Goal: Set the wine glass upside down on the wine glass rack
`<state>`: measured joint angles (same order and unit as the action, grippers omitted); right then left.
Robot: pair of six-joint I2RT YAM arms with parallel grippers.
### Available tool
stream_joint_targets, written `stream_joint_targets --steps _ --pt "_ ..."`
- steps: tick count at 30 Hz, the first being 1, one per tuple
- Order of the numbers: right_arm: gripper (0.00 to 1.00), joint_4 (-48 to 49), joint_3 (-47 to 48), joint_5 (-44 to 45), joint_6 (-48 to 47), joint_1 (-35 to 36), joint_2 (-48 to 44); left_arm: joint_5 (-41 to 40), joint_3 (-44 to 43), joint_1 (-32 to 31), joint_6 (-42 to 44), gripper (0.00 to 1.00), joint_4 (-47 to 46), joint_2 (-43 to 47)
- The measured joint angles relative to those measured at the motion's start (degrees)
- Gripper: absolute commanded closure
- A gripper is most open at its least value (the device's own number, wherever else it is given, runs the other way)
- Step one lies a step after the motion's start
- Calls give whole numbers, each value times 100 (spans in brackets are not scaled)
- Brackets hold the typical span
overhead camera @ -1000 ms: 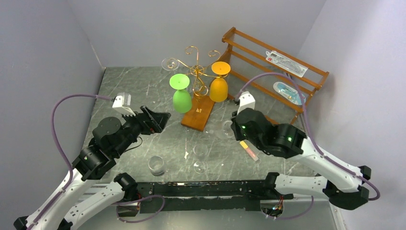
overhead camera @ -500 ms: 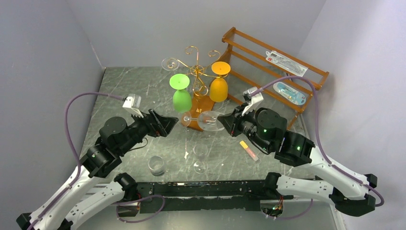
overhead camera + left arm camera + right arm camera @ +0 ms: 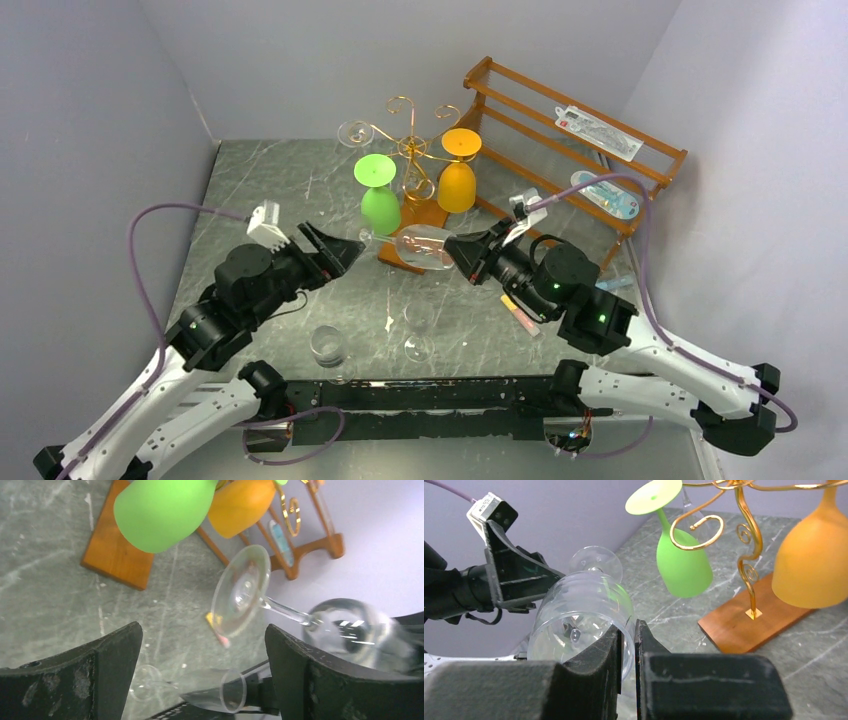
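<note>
My right gripper (image 3: 466,254) is shut on the rim of a clear wine glass (image 3: 422,245), one finger inside the bowl (image 3: 584,615). It holds the glass on its side in the air, with the foot (image 3: 241,596) pointing at my left gripper (image 3: 342,248). That gripper is open and empty, its fingers (image 3: 120,645) spread just short of the foot. The gold wire rack (image 3: 406,148) on its orange-brown base (image 3: 415,240) stands behind. A green glass (image 3: 380,205), an orange glass (image 3: 457,180) and a clear glass (image 3: 354,132) hang on it upside down.
A brown slatted shelf (image 3: 560,130) with packets stands at the back right. Two clear glasses (image 3: 328,345) (image 3: 418,330) are on the table near the front rail. A pink and yellow stick (image 3: 520,313) lies under my right arm.
My right gripper has raised the clear glass higher and carried it left, foot first, towards my left gripper. My left arm has shifted slightly.
</note>
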<state>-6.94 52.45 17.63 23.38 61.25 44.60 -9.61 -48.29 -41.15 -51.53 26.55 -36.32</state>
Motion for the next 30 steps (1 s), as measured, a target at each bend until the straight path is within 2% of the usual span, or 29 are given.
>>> stream_joint_targets --steps 9,15,19,22,27,30 --pt "100 1910 -590 -304 -409 0 466 -52 501 0 -1943 4 -531 1032" --pt "100 2911 -688 -616 -612 0 866 -442 660 0 -2953 23 -702 1272" --pt "100 3359 -726 -807 -713 7 1043 -660 662 0 -3257 28 -938 1250" --pt "100 3569 -726 -879 -765 28 1178 -719 662 0 -3359 26 -1115 1185" --pt "100 3781 -726 -911 -911 146 1416 -748 717 0 -3484 10 -1388 1064" --pt "100 3895 -726 -883 -1038 278 1543 -824 822 0 -3604 11 -1517 1025"
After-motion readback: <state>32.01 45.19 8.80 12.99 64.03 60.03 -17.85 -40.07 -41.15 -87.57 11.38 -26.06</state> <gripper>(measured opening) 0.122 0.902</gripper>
